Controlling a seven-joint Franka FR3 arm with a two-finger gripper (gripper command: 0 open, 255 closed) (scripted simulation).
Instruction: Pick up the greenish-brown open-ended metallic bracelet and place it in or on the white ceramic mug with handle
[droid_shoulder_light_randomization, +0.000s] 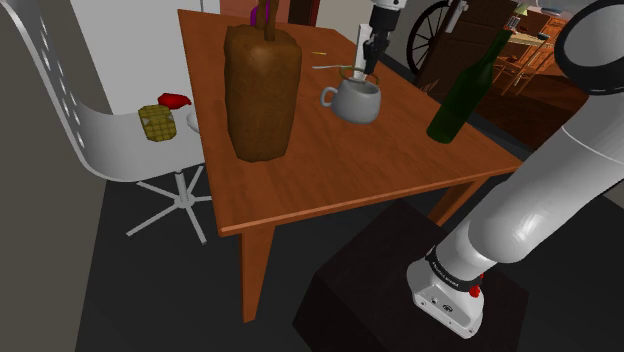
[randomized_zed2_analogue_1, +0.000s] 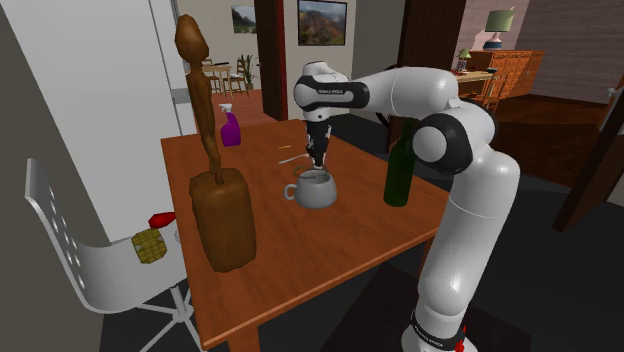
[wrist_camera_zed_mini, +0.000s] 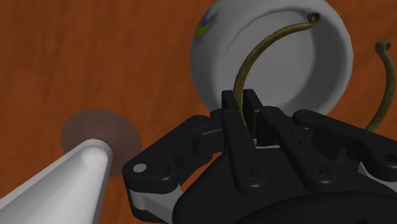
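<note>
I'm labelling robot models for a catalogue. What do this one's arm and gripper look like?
The arm is made of thick, rounded white segments with dark joints; a black lettered band and a red button sit near its base. The gripper is all black, with two slim fingers.

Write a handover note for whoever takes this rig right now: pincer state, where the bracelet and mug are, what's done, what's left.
Pincer: shut on the greenish-brown bracelet, fingers clasping its band.
Bracelet: off the table, held just above the white mug. It arcs over the opening and one open end reaches past the rim.
Mug: upright on the wooden table, handle toward the shoulder view's left.
Done: the pick-up. The bracelet is at the mug.
Left: lower a little, open the pincer so the bracelet lands in or on the mug, and withdraw clear of the green bottle.
</note>
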